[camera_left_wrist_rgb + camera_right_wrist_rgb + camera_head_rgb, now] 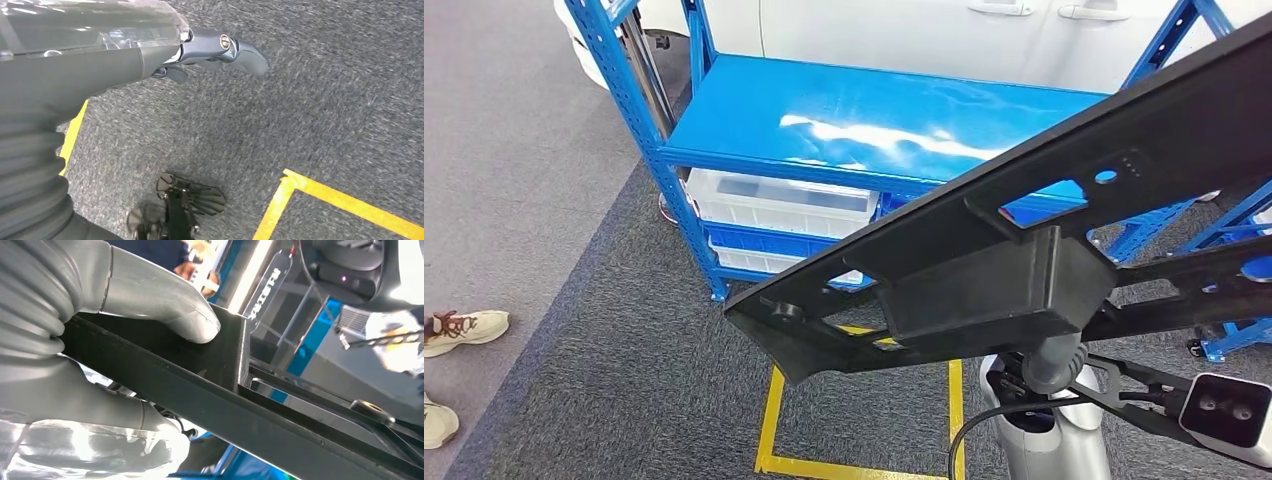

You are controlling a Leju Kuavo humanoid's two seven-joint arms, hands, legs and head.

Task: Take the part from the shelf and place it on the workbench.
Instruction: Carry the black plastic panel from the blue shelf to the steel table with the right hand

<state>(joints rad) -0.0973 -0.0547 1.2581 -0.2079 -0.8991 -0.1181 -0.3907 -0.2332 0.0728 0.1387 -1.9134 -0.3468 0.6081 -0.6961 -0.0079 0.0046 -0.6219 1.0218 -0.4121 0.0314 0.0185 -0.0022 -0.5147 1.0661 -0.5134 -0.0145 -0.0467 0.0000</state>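
Observation:
The part (1024,230) is a long, flat black plastic panel with cut-outs and a boxy block on its underside. It slants across the head view in front of the blue shelf (864,110), whose top board is bare. My right hand (1052,362) holds it from below at the block. In the right wrist view the thick grey thumb (165,305) presses on the part's (225,390) edge. My left hand (150,55) hangs over grey carpet, its fingers (235,50) stretched out with nothing in them.
White plastic bins (779,205) sit on the shelf's lower levels. A second blue rack (1224,240) stands at the right. Yellow tape (769,420) marks a square on the carpet. A person's shoes (464,330) are at the left edge. A white car (904,30) is behind the shelf.

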